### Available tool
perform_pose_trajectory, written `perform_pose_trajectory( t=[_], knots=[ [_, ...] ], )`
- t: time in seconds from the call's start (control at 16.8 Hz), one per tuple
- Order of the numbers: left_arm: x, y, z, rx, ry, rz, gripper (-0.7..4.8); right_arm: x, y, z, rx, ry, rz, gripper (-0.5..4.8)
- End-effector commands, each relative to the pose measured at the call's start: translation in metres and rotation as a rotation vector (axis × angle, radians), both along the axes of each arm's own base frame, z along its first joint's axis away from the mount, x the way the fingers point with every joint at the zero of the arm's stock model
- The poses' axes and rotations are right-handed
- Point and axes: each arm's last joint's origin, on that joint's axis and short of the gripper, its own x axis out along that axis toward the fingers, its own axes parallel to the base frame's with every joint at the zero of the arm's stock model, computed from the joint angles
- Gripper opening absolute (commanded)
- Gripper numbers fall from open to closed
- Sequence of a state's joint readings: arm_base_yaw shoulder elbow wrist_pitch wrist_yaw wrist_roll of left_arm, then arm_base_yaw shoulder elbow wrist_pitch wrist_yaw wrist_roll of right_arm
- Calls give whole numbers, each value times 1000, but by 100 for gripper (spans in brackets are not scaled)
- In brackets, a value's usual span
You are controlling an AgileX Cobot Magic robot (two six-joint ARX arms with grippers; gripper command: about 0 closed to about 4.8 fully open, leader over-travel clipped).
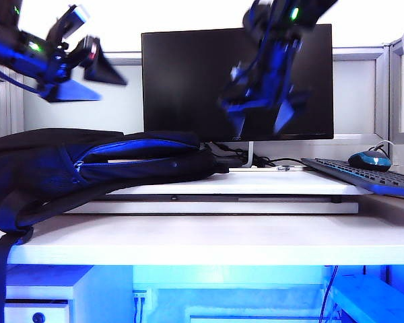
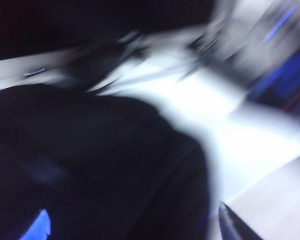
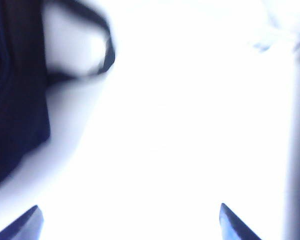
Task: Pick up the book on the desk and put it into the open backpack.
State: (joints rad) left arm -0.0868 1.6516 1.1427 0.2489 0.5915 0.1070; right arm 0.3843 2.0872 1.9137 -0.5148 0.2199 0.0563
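Note:
The black backpack with blue zipper trim lies on its side on the desk's raised white platform, its opening facing right. I cannot make out the book; only a thin pale strip shows inside the opening. My left gripper hangs open, high above the backpack, motion-blurred. In the left wrist view its fingertips frame the dark backpack fabric. My right gripper is open in the air in front of the monitor. The right wrist view shows its fingertips wide apart over a bright white surface, with backpack fabric at the edge.
A black monitor stands behind the platform. A dark keyboard and a blue-black mouse lie at the right. The desk's front strip is white. Grey partition panels close the back.

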Motion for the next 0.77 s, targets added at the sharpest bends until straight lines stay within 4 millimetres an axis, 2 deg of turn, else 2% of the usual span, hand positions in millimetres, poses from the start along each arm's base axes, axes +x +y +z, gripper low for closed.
perform_pose_trajectory(
  t=[0.06, 0.18, 0.3, 0.42, 0.54, 0.6, 0.66, 0.71, 0.77],
  knots=[
    [-28, 8, 36, 130, -64, 160, 460, -24, -10, 44, 3, -43, 4, 462],
    [-62, 13, 79, 122, -175, 232, 452, -46, -22, 77, 13, -99, 5, 461],
    [-104, 17, 113, 107, -247, 271, 426, -71, -40, 102, 34, -151, -15, 461],
    [-142, 25, 128, 119, -226, 300, 425, -105, -68, 119, 55, -191, -49, 461],
    [-169, 38, 132, 99, -193, 315, 426, -141, -91, 118, 73, -224, -65, 461],
    [-184, 47, 129, 25, -170, 328, 425, -167, -105, 112, 86, -238, -74, 461],
    [-195, 55, 120, -18, -144, 369, 425, -188, -112, 106, 90, -242, -73, 461],
    [-203, 59, 111, -40, -128, 393, 425, -201, -115, 101, 96, -246, -65, 461],
    [-216, 60, 95, -80, -101, 396, 424, -221, -120, 93, 98, -253, -64, 461]
  ],
)
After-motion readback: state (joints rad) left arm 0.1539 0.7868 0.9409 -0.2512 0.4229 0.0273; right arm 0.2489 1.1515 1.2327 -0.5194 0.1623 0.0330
